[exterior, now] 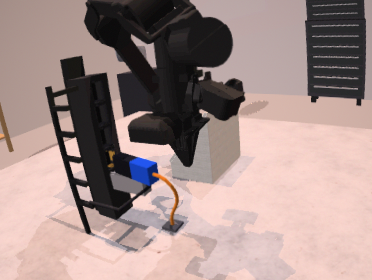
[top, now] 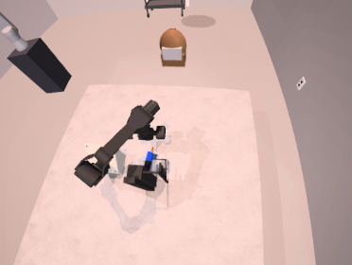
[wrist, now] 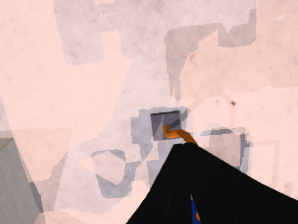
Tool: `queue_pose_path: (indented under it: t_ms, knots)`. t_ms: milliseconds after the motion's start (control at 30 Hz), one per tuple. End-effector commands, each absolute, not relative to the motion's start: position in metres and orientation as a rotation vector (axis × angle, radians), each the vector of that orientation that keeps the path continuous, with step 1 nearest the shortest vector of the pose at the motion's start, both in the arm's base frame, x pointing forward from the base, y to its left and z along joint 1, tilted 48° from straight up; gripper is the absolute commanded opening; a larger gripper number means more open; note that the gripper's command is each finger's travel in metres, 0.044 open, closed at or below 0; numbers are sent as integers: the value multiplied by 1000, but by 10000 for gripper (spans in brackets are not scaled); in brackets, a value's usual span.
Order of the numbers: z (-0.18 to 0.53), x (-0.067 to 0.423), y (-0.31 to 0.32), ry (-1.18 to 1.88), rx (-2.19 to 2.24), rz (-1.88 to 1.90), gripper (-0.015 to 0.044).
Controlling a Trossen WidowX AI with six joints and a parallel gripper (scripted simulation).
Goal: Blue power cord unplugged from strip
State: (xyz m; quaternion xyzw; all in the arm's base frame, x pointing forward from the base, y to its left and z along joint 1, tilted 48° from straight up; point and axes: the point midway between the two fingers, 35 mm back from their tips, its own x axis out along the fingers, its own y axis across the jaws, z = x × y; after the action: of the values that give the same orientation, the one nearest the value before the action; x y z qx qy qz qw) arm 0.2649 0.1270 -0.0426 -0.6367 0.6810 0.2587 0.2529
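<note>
The blue plug (exterior: 142, 170) (top: 149, 157) sits in the black power strip (exterior: 95, 140) (top: 140, 175), which stands upright. An orange cord (exterior: 173, 199) (wrist: 180, 136) curves from the plug down to a small dark base (exterior: 172, 226) (wrist: 166, 123) on the floor. My gripper (exterior: 187, 160) (wrist: 182, 152) is shut, its fingertips together and pointing down. It hangs just right of the plug and above the cord, with nothing between the fingers.
A black ladder-like rack (exterior: 64, 150) leans against the strip's left side. A grey block (exterior: 215, 150) stands behind the gripper. A dark shelf unit (exterior: 335, 50) is at the far right. A brown round object (top: 172, 47) and a black box (top: 40, 63) stand off the mat.
</note>
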Motion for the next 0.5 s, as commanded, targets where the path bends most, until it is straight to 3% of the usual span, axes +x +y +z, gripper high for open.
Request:
queue_pose_path:
  t_ms: [0, 467]
  knots:
    - [-42, 266, 128, 1849, -1726, 702, 0]
    - [-43, 266, 128, 1849, -1726, 702, 0]
